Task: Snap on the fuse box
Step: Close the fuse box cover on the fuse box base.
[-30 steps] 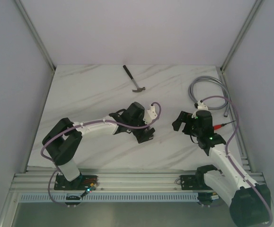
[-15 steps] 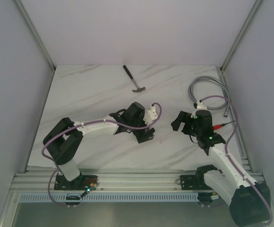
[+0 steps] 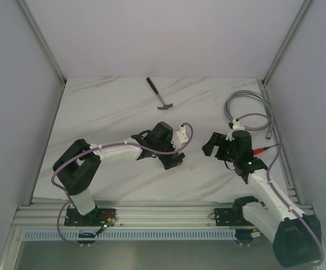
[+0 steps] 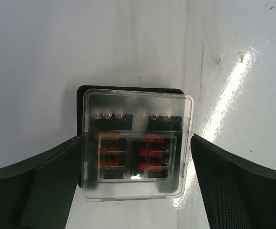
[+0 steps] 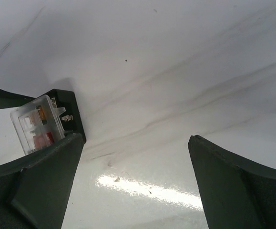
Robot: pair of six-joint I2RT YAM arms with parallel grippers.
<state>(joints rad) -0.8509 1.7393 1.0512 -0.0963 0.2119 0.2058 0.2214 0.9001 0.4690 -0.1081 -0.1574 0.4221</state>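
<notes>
The fuse box (image 4: pixel 128 91) is a black square base lying flat on the marble table, with red and orange fuses showing through a clear cover (image 4: pixel 138 177) that sits on top of it. My left gripper (image 4: pixel 136 157) hangs tilted above it, open, one finger (image 4: pixel 42 181) at each side of the cover. In the top view the box (image 3: pixel 174 162) is mostly hidden under that gripper (image 3: pixel 170 158). My right gripper (image 3: pixel 215 147) is open over bare table to the right. In its wrist view the box (image 5: pixel 70 110) lies off its left finger (image 5: pixel 42 186), outside the right gripper (image 5: pixel 137 143).
A hammer (image 3: pixel 159 94) lies at the back of the table. Grey looped cables (image 3: pixel 247 106) lie at the back right, near the right arm. Walls and frame posts close off both sides.
The left jaws have spread slightly wider around the box. The right gripper has drifted a little to the left.
</notes>
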